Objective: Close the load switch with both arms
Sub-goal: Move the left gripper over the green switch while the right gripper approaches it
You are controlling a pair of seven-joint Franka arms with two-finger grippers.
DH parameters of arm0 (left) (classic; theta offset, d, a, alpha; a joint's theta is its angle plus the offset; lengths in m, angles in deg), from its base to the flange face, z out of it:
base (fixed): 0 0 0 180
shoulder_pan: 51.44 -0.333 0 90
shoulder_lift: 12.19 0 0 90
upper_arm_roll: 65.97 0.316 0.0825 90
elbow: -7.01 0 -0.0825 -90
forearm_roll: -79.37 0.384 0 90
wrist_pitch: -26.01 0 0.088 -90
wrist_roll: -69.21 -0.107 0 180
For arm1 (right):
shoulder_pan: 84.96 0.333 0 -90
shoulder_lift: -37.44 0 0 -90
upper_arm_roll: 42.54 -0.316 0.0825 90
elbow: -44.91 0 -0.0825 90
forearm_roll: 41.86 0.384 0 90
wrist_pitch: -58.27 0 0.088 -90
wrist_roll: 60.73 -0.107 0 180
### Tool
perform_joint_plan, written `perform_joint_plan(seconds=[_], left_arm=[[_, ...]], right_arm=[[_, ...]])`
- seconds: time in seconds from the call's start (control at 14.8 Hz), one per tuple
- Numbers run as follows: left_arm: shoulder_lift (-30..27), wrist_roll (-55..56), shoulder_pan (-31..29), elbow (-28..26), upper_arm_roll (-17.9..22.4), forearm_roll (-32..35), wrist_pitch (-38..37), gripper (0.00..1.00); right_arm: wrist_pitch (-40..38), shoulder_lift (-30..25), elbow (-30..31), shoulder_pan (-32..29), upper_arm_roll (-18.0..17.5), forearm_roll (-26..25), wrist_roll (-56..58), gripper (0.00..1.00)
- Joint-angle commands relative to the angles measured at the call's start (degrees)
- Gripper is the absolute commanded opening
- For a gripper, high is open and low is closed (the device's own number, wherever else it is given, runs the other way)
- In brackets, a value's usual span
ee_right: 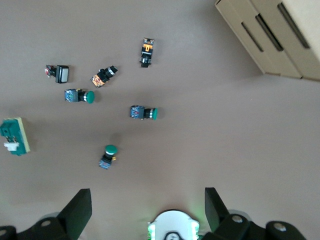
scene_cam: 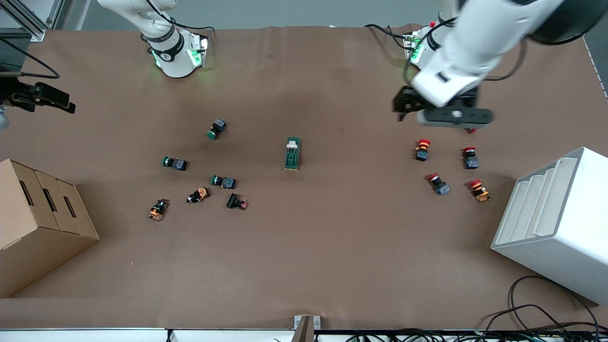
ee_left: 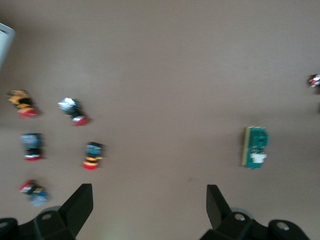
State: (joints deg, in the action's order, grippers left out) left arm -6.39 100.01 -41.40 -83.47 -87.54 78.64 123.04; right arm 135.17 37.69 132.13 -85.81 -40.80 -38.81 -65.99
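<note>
Green load switch (scene_cam: 292, 153) sat untouched mid-tabletop (scene_cam: 332, 247); our left gripper (scene_cam: 441, 115) and right gripper (ee_right: 145, 210) hovered, fingers apart — everything remained.

The left arm (scene_cam: 479, 42) reaches out over the table, its tool (ee_left: 150, 210) pointing down with fingers spread wide. The right arm (scene_cam: 156, 28) waits above its own base, its tool (ee_right: 148, 212) likewise spread wide.
</note>
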Motion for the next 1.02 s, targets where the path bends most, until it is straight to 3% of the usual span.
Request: perform_joint_plan(seconds=[0.0, 0.34, 0.68, 0.95], left_arm=[[3.33, 10.47, 5.14, -1.80, -0.84, 2.21, 6.83, 1.00], [9.04, 30.33, 15.34, -7.16, -0.84, 9.06, 21.87, 1.00], [13.44, 47.73, 24.84, -14.19, -0.84, 24.95, 31.72, 0.99], [20.55, 67.06, 30.47, -14.90, -0.84, 43.22, 33.85, 0.99]], right_arm=[[0.52, -0.95, 3.12, 2.69, -0.42, 2.92, -11.22, 1.00], [9.82, -1.13, 10.76, 10.68, -1.04, 8.10, -33.01, 1.00], [23.17, -0.86, 20.25, 22.38, -1.04, 10.56, -46.41, 1.00], [40.04, 1.06, 29.57, 27.65, -1.04, 14.44, -51.24, 1.00]])
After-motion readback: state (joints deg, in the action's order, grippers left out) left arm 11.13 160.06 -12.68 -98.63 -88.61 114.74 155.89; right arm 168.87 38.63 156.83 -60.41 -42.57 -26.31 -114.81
